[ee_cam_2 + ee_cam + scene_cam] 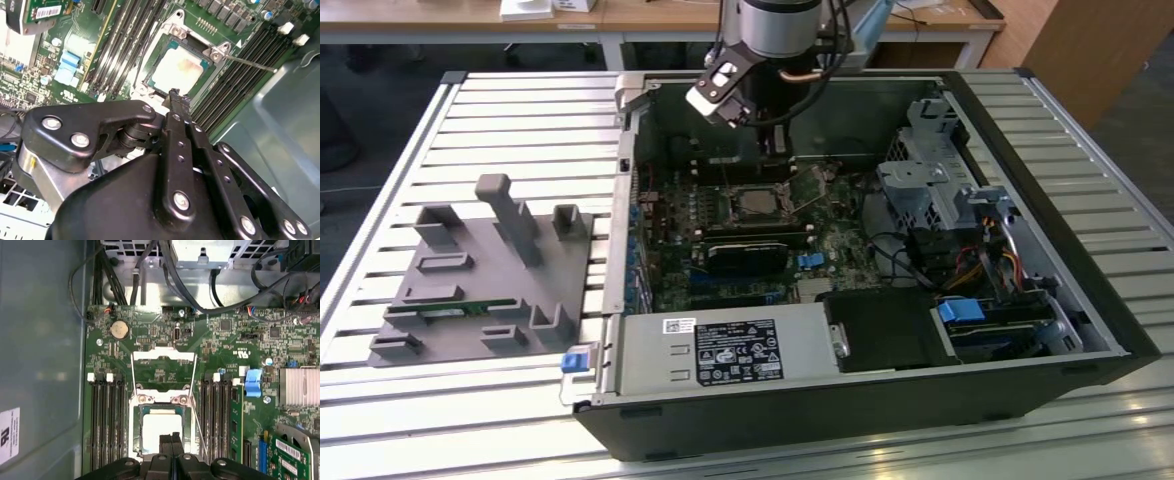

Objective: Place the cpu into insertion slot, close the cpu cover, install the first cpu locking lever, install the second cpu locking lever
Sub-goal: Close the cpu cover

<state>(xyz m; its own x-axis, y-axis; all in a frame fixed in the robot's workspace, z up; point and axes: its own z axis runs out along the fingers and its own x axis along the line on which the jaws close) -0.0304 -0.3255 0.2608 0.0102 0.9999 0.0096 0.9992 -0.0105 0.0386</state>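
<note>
Your tool (172, 437) has its fingers pressed together, gripping nothing, and in the first wrist view its tips hide the cpu's (159, 426) near edge. You cannot tell whether they touch. The cpu lies in the insertion slot (134, 432), with the cpu cover (163, 356) swung open beside it.

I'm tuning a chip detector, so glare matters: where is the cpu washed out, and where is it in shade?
First wrist view: the cpu glares near white. Second wrist view: a pale sheen with a warmer patch, the dark gripper in front. Exterior view: the insertion slot sits in the shaded case; the slatted table reflects brightly.
</note>
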